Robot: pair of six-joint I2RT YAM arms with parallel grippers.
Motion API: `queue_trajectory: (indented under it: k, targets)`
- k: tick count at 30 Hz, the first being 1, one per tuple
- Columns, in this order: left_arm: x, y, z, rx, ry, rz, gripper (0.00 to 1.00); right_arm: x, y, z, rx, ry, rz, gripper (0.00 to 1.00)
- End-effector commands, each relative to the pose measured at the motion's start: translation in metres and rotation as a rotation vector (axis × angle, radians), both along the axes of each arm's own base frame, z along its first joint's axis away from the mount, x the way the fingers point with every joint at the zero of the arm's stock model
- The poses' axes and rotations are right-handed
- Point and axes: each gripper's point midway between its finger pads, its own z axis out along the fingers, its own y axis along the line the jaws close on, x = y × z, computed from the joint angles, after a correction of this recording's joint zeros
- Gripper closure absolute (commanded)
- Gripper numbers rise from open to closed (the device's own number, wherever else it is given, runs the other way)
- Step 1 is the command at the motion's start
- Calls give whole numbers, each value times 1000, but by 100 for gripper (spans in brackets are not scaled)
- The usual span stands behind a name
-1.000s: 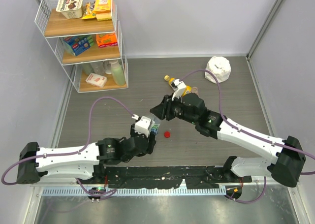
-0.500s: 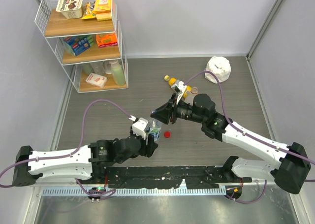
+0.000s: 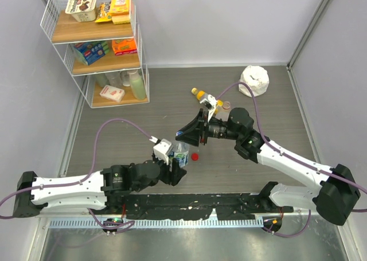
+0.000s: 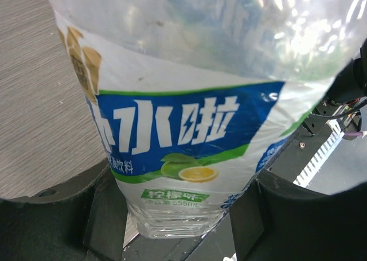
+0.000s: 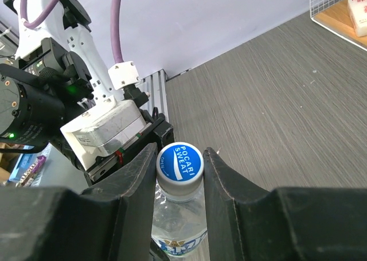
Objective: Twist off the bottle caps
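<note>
A clear bottle with a blue-white label [image 3: 180,156] is held in the air above the middle of the table. My left gripper [image 3: 174,169] is shut on its lower body, and the label [image 4: 172,123] fills the left wrist view between the dark fingers [image 4: 100,215]. The bottle's white cap with a blue top [image 5: 180,161] sits between my right gripper's fingers [image 5: 136,180], and both pads press on its sides. That right gripper [image 3: 183,136] comes at the bottle's top from the right. A loose red cap [image 3: 195,156] lies on the table beside the bottle. A yellow-orange bottle [image 3: 200,94] lies behind the right arm.
A white wire shelf rack [image 3: 94,43] with boxes and bottles stands at the back left. A crumpled white bag [image 3: 254,80] lies at the back right. A black strip and a metal rail [image 3: 189,206] run along the near edge.
My left gripper has carried the bottle a little toward the near edge and stood it more upright. The right gripper has followed, staying at the bottle's top, and its wrist has shifted right.
</note>
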Motion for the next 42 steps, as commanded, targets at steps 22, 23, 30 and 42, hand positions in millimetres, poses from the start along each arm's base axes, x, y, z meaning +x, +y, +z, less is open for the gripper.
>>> queue_trajectory:
  k: [22, 23, 30, 42]
  targets:
    - [31, 20, -18, 99, 12, 234, 100, 58, -16, 30, 39, 119, -404, 2]
    - [32, 21, -19, 106, 10, 239, 100, 65, -17, 27, 16, 144, -452, 2]
    - [34, 17, -25, 155, 13, 246, 100, 86, 0, -6, -142, 224, -596, 2]
    - [36, 18, -22, 172, 1, 255, 100, 77, 16, -39, -270, 259, -628, 24]
